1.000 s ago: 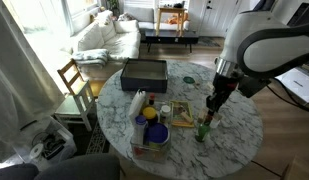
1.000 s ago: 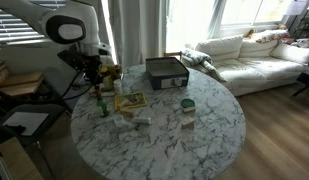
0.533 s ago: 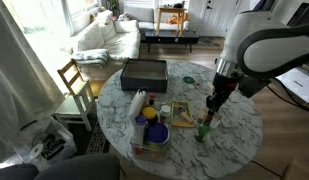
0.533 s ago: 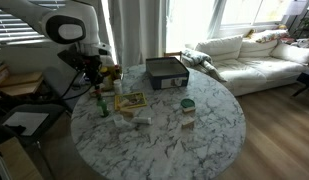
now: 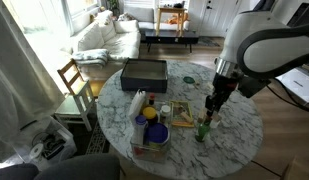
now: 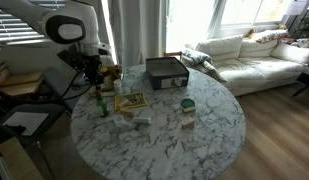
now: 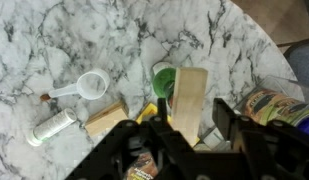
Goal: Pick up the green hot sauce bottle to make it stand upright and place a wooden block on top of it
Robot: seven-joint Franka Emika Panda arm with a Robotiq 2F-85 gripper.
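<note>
The green hot sauce bottle (image 5: 203, 129) stands upright near the marble table's edge in both exterior views (image 6: 102, 104). In the wrist view its green top (image 7: 162, 78) shows just left of the block. My gripper (image 5: 211, 104) hangs right above it, also seen in an exterior view (image 6: 92, 72). In the wrist view the gripper (image 7: 191, 120) is opening around a pale wooden block (image 7: 191, 90), a little above and beside the bottle's top. A second wooden block (image 7: 104, 120) lies on the table.
A white scoop (image 7: 84, 87) and a lying white bottle (image 7: 51, 127) are on the marble. A printed can (image 7: 276, 105) sits close by. A black box (image 5: 144, 72) stands at the back, blue and yellow containers (image 5: 151, 130) in front. A green lid (image 6: 186, 104) lies mid-table.
</note>
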